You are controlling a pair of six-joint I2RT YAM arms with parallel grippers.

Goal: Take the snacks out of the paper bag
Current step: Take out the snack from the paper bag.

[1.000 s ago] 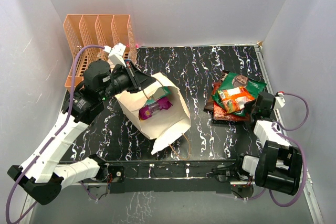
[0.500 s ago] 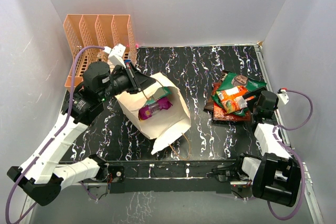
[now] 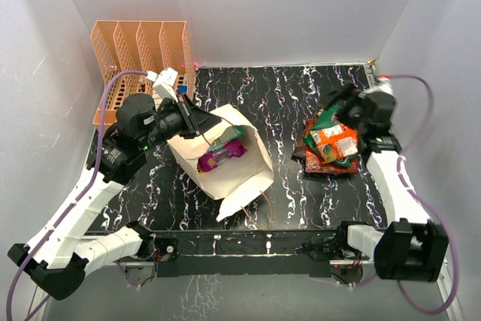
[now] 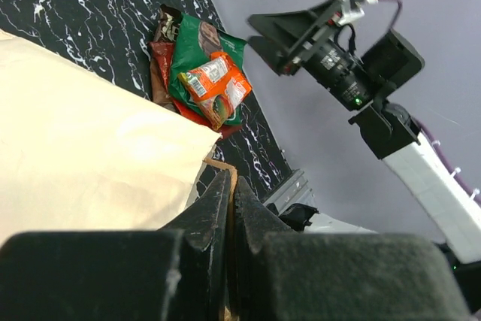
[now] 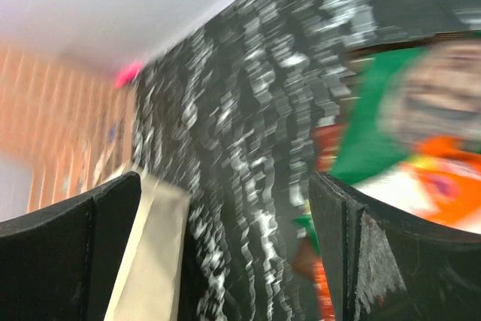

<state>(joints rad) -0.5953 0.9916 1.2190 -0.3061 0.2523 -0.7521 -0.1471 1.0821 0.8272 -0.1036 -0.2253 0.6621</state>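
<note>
The paper bag (image 3: 233,171) lies on its side mid-table, its mouth held up. My left gripper (image 3: 197,119) is shut on its brown cord handle; in the left wrist view the fingertips (image 4: 229,178) pinch that tan strip above the bag's wall (image 4: 83,163). A purple snack (image 3: 220,155) and a green one (image 3: 231,134) show inside the mouth. More snacks lie piled at the right: an orange packet (image 3: 333,140) on a green one (image 3: 344,119) and a red one (image 3: 322,165). My right gripper (image 3: 336,101) hangs open above the pile's far edge, with nothing between its fingers (image 5: 224,186).
An orange slotted rack (image 3: 139,54) stands at the back left corner. White walls close in the black marbled table (image 3: 285,88) on three sides. A loose cord handle (image 3: 259,207) trails from the bag toward the front rail. The right wrist view is blurred.
The right gripper has opened wide and risen from the pile's near right side to above its far edge, leaving the orange packet on the pile. The left arm keeps its grip, shifted slightly.
</note>
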